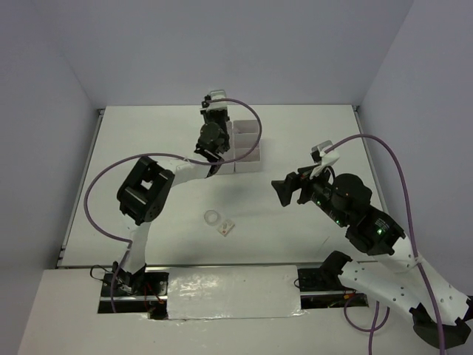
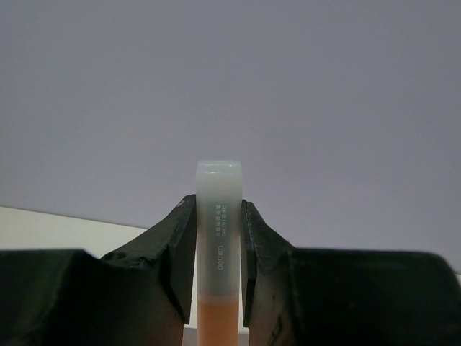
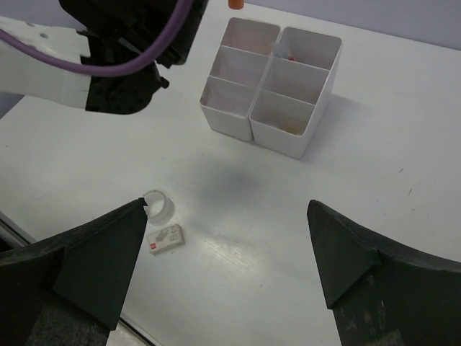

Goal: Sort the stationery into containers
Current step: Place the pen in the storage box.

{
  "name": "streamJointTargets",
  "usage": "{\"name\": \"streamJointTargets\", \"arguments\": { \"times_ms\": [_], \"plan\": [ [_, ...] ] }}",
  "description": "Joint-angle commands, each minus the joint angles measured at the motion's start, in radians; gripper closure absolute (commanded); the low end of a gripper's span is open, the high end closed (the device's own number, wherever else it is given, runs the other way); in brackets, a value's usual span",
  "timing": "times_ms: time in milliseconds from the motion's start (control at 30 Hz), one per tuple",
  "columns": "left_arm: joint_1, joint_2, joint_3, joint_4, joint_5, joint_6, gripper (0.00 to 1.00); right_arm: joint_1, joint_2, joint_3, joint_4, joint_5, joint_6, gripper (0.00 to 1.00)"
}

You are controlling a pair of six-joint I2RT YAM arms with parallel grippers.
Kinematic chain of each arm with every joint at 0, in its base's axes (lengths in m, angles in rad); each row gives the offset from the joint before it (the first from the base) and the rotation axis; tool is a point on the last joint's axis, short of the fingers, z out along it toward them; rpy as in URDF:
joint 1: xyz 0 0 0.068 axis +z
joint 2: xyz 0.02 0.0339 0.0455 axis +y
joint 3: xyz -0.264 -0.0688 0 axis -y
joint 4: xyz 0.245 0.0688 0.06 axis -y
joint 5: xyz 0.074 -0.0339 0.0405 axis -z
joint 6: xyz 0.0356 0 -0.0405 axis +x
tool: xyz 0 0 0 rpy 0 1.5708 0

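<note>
My left gripper (image 2: 218,223) is shut on an orange highlighter (image 2: 218,216). Its frosted clear cap sticks out past the fingertips, toward the wall. An orange end of the highlighter (image 3: 236,3) shows at the top edge of the right wrist view, above the far side of the containers (image 3: 277,137). The left arm (image 1: 211,137) reaches over to the containers (image 1: 247,148), a white block of six open boxes. A clear tape ring (image 1: 212,217) (image 3: 158,204) and a white eraser (image 1: 226,228) (image 3: 166,238) lie on the table. My right gripper (image 1: 282,191) (image 3: 227,203) hangs open above the table, holding nothing.
Small red and orange items show inside some of the boxes, such as a red one (image 3: 292,54). The left arm's purple cable (image 1: 255,122) loops over the boxes. The white table (image 1: 318,133) is walled at the back and both sides.
</note>
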Motion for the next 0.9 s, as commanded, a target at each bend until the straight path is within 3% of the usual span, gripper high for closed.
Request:
{"name": "streamJointTargets", "arguments": {
  "times_ms": [0,133,700,867],
  "plan": [
    [0.056,-0.076,-0.055,0.0,0.114,-0.198,1.0,0.002,0.015,-0.002,0.032,-0.018,-0.014,0.0],
    [0.095,-0.096,-0.086,-0.044,0.203,-0.35,1.0,0.002,0.022,-0.005,0.03,-0.017,-0.014,0.0],
    [0.108,-0.045,-0.118,-0.035,0.231,-0.413,1.0,0.002,0.031,-0.005,0.029,-0.046,-0.018,0.0],
    [0.108,-0.031,-0.128,-0.032,0.231,-0.407,0.78,0.002,0.035,-0.002,0.027,-0.055,-0.021,0.0]
  ]
}}
